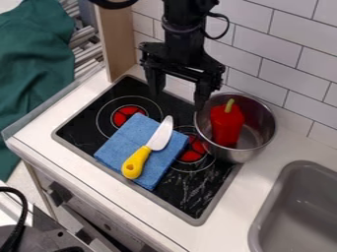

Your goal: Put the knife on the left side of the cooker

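My gripper [178, 96] hangs open above the back part of the black cooker [79, 129], with nothing between its fingers. The knife [137, 162], with a yellow handle and a pale blade, lies on a folded blue cloth [123, 142] in the middle of the cooker. Its handle points to the front and its blade tip to the back, toward the gripper. A red burner shows behind the cloth, and another shows partly at its right edge.
A metal pot [255, 129] holding a red pepper [225, 123] stands at the cooker's right, close to my gripper. The grey sink [296, 206] is at the lower right. A tiled wall and a wooden panel [117, 39] rise behind.
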Robot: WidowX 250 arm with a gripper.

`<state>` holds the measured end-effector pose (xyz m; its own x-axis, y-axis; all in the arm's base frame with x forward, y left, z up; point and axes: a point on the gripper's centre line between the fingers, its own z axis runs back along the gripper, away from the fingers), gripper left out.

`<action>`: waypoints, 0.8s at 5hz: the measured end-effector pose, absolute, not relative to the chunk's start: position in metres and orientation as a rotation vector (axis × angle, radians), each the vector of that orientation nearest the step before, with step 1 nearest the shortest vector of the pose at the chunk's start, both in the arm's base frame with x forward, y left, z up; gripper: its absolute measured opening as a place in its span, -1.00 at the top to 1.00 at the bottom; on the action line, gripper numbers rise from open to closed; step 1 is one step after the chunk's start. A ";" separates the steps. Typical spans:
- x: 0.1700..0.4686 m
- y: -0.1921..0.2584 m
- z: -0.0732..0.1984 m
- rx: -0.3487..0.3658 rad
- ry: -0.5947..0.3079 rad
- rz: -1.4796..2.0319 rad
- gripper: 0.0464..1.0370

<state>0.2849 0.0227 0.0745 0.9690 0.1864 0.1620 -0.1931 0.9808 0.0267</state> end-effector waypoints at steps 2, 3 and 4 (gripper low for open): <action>0.268 0.028 0.057 0.021 -0.116 0.217 -0.94; 0.252 0.042 0.057 0.017 -0.129 0.259 -0.94; 0.235 0.055 0.047 0.028 -0.092 0.269 -0.94</action>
